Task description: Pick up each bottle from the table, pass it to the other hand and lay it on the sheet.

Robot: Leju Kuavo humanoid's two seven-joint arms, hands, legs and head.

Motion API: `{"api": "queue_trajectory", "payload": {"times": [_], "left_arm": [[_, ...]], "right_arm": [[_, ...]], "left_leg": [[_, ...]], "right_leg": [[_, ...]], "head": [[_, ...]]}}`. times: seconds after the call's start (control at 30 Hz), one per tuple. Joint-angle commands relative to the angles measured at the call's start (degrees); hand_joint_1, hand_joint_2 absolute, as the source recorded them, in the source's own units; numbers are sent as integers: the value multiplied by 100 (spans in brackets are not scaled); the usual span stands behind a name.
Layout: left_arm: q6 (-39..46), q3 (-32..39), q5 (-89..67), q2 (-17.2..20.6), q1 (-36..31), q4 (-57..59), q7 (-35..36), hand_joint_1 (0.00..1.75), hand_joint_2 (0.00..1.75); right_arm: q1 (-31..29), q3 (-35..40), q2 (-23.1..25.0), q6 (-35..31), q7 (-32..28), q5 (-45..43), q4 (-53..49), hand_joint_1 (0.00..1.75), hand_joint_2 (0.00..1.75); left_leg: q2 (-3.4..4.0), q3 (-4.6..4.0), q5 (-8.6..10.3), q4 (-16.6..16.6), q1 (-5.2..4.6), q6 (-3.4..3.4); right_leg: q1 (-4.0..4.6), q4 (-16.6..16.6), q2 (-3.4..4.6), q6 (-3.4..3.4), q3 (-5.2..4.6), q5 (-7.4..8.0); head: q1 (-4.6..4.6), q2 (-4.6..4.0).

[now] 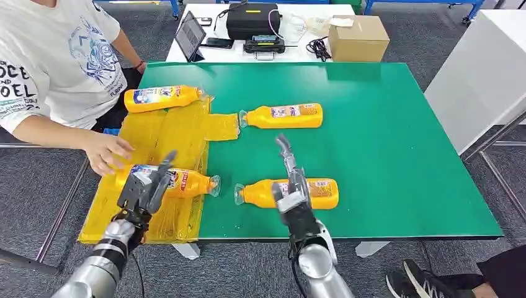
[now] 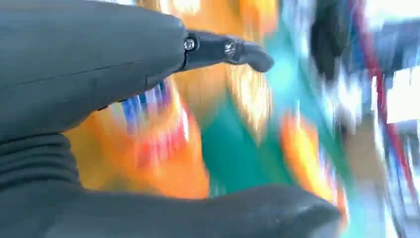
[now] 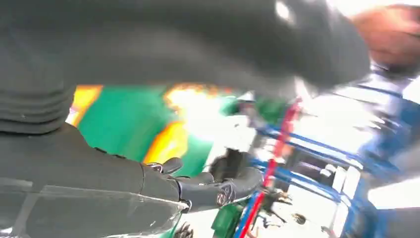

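Four orange bottles lie on their sides. One bottle (image 1: pixel 162 98) rests at the far end of the yellow sheet (image 1: pixel 158 133), and a second bottle (image 1: pixel 186 183) lies on the sheet's near part. My left hand (image 1: pixel 146 186) hovers over that bottle's base end with its fingers spread and nothing gripped. In the blurred left wrist view, the left hand (image 2: pixel 74 124) shows orange between finger and thumb. A third bottle (image 1: pixel 282 116) lies mid-table on the green table (image 1: pixel 397 143). The fourth bottle (image 1: pixel 322 194) lies near the front edge, under my right hand (image 1: pixel 291 183), whose fingers stretch forward, empty.
A person sits at the left, one hand (image 1: pixel 106 153) held out over the sheet's left edge. Behind the green table stands a white table with a cardboard box (image 1: pixel 358 37), a black case (image 1: pixel 251 20) and cables. A white surface (image 1: pixel 490 68) stands to the right.
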Motion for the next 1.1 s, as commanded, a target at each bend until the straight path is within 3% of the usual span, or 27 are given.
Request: {"api": "queue_trajectory", "payload": {"times": [0.03, 0.07, 0.17, 0.3, 0.53, 0.57, 0.7, 1.1], "left_arm": [[3100, -711, 485, -52, 896, -2601, -114, 0, 175], [3443, -734, 327, -17, 1070, -2964, -114, 0, 175], [3443, -426, 147, -246, 1375, -3650, -114, 0, 175], [3443, -426, 147, -246, 1375, -3650, -114, 0, 175], [3443, -426, 147, -246, 1375, -3650, -114, 0, 175], [3443, -373, 40, -314, 1392, -3732, -114, 0, 175], [3443, -557, 128, -380, 1502, -3913, -114, 0, 175], [3443, -1112, 397, -292, 1407, -3371, -114, 0, 175]], "right_arm": [[-1359, 993, -1634, 726, 1198, 1396, 2185, 0, 175], [-1568, 1116, -1869, 1067, 1287, 1389, 2375, 0, 175], [-1725, 1229, -2424, 1338, 1504, 1390, 2275, 0, 175], [-1725, 1229, -2424, 1338, 1504, 1390, 2275, 0, 175], [-1725, 1229, -2424, 1338, 1504, 1390, 2275, 0, 175], [-1617, 1285, -2564, 1364, 1789, 1429, 2005, 0, 175], [-1404, 1328, -3134, 1512, 2005, 1352, 1625, 0, 175], [-915, 1345, -3286, 1532, 2161, 1399, 1419, 0, 175]], "left_leg": [[22, -12, 1, -2, 9, -2], [32, -18, -3, 1, 10, -1], [27, -31, -5, 9, 4, 1], [-7, -51, -2, 18, 3, 9], [1, -67, 1, 10, -1, 9], [8, -67, 0, 10, -1, 8], [-11, -67, -1, 14, 1, 8], [-17, -59, 1, 5, -5, 6]], "right_leg": [[10, -15, 14, -14, -9, 15], [12, -15, 23, -15, -11, 15], [6, -7, 18, -10, -23, 10], [5, -3, -6, -6, -32, 5], [2, -3, 0, -7, -56, 10], [3, -2, 7, -7, -58, 10], [5, 0, -19, -7, -53, 2], [0, -8, -20, -9, -46, 4]], "head": [[2, 0], [0, 0], [-2, 0], [4, 0], [0, 0], [-2, 0], [-2, 0], [-2, 0]]}}
